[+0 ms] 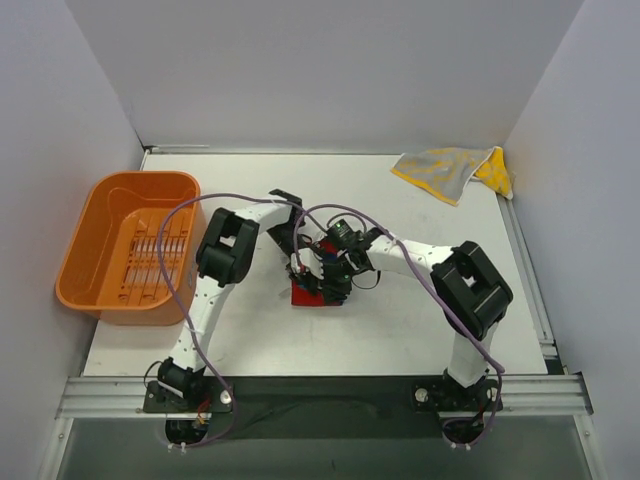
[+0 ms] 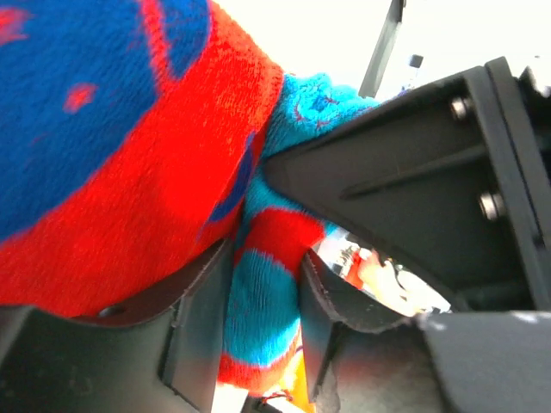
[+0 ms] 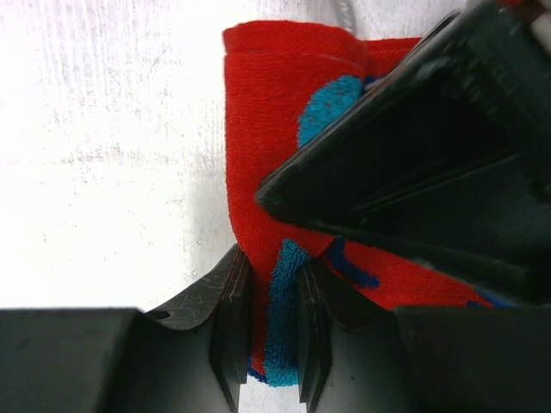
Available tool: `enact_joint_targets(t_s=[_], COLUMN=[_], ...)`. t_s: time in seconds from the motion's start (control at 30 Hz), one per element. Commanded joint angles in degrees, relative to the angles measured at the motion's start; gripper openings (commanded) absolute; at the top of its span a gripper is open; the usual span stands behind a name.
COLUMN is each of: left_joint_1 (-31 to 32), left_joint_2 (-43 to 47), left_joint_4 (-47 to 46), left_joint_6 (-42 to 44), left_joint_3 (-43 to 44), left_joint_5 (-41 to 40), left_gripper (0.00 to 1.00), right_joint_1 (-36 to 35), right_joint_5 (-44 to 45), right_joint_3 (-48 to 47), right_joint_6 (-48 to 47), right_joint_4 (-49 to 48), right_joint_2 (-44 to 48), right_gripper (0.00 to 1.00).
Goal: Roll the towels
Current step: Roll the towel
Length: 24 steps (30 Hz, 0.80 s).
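Top external view: left end effector (image 2: 263, 331) opening, right end effector (image 3: 274, 340) clamped on the red-and-turquoise towel (image 1: 311, 296) right of the orange tub (image 1: 130, 184), yellow towel (image 1: 450, 170) farther right, unrolled; best turned in step, pinches even, for a tight roll.

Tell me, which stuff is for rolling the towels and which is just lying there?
For the job: red towel, pinched by the right gripper; yellow towel, far right corner.
Just lying about: tub, on the left.
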<state>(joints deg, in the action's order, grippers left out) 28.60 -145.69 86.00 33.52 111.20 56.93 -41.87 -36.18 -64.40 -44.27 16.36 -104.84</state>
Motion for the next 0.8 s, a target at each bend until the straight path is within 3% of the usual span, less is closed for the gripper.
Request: enact_joint_targets(t_s=[0.0, 0.37, 0.47, 0.57, 0.67, 0.77], left_joint_1=[-4.2, -15.7, -18.6, -20.5, -22.2, -23.0], left_joint_2=[4.8, 7.6, 10.4, 14.8, 19.6, 29.1], left_joint_4=[-9.1, -11.3, -17.0, -27.5, -31.5, -44.3], left_joint_6=[1.8, -3.1, -9.0, -15.9, -20.2, -19.8], left_joint_3=[0.9, 19.7, 23.4, 22.3, 20.9, 9.3], left_joint_5=[-3.1, -0.2, -0.7, -3.0, -4.5, -7.7], left_gripper=[0.46, 0.5, 0.5, 0.5, 0.5, 0.51], right_joint_1=[0.3, 2.7, 4.7, 6.5, 7.7, 9.2], right_joint_5=[-4.7, -8.2, -11.1, -14.3, -16.8, -20.8], right_joint_3=[-0.3, -6.4, -10.0, -15.6, -21.9, -25.9], right_joint_6=[-1.5, 2.1, 4.0, 5.5, 6.1, 7.8], right_joint_4=[9.2, 14.0, 16.7, 21.8, 27.9, 31.6], right_joint_2=[-1.0, -6.7, -9.9, -14.3, -19.3, -22.9], right_gripper=[0.0, 0.0, 0.0, 0.0, 0.0, 0.0])
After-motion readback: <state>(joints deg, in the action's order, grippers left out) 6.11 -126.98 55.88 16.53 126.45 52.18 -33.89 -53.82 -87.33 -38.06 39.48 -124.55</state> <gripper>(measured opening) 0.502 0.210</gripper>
